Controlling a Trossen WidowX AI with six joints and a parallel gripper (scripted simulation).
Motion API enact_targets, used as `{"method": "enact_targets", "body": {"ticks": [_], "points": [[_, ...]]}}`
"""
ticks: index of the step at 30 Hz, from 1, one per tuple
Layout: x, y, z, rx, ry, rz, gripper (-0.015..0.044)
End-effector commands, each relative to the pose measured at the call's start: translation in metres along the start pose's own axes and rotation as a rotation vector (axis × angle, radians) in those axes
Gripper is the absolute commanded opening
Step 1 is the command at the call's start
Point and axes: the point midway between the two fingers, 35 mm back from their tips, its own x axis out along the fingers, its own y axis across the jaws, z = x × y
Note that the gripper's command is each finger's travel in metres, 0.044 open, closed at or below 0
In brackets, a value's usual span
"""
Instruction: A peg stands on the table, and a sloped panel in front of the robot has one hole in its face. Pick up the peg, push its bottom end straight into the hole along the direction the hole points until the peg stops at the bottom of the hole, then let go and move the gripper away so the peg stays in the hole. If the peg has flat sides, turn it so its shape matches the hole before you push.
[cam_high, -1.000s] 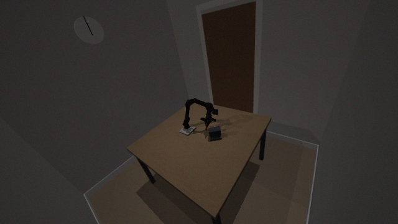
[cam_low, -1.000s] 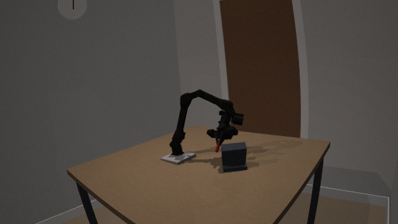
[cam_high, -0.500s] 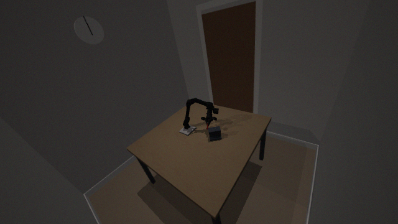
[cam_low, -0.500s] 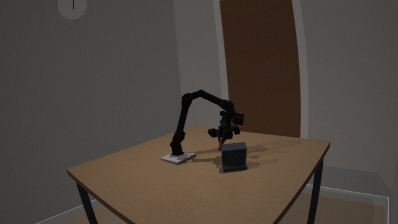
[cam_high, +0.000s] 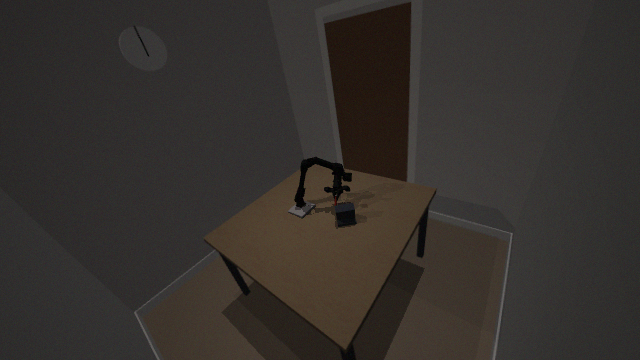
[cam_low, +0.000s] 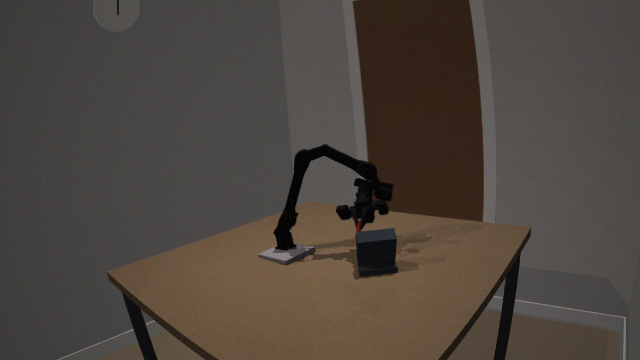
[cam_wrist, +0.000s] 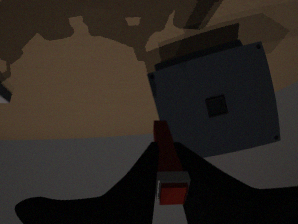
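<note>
A red square-sided peg is held with its lower end pointing down; a grey band and red top face show in the wrist view. My gripper is shut on it, above the table and beside the panel block. The dark blue-grey panel block stands on the table. Its square hole shows in the wrist view, up and right of the peg's lower end, which is outside the hole. The top and exterior views show the block's back, not its hole.
The wooden table carries the arm's pale base plate, left of the block. The block's raised edges stand close to the peg and fingers. Small dark screws mark the panel's corners.
</note>
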Motion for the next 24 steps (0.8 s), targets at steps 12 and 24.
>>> {"method": "enact_targets", "body": {"ticks": [12, 24], "points": [[-0.017, -0.005, 0.011, -0.103, 0.052, -0.078, 0.0], [-0.032, -0.007, 0.021, -0.18, 0.094, -0.143, 0.0]]}}
